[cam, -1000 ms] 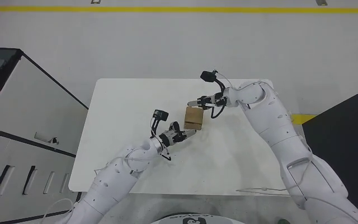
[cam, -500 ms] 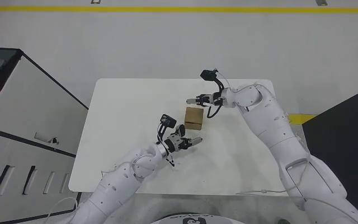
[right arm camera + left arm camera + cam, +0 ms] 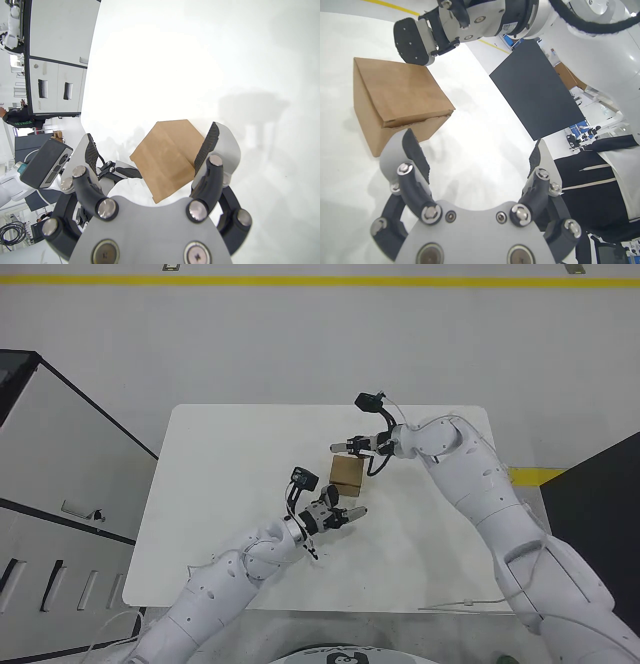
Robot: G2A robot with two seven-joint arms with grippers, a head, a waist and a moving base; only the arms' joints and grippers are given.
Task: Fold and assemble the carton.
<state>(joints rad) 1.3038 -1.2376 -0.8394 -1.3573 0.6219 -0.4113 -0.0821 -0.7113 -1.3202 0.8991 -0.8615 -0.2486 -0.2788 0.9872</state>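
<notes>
A closed brown carton (image 3: pixel 347 474) stands on the white table (image 3: pixel 220 464); it also shows in the left wrist view as the carton (image 3: pixel 395 100) and in the right wrist view as the carton (image 3: pixel 165 157). My left gripper (image 3: pixel 345 514) (image 3: pixel 475 147) is open just off the carton's near side, with nothing between its fingers. My right gripper (image 3: pixel 340 448) (image 3: pixel 151 136) is open over the carton's far top edge. One of its pads (image 3: pixel 415 50) sits right at that edge; I cannot tell whether it touches.
A grey cabinet (image 3: pixel 50 464) stands left of the table. A dark panel (image 3: pixel 600 514) stands at the right. The table's left half and front right are bare.
My left gripper has drawn back from the carton's near side toward the right and opened wider. My right gripper shifted slightly left along the far top edge.
</notes>
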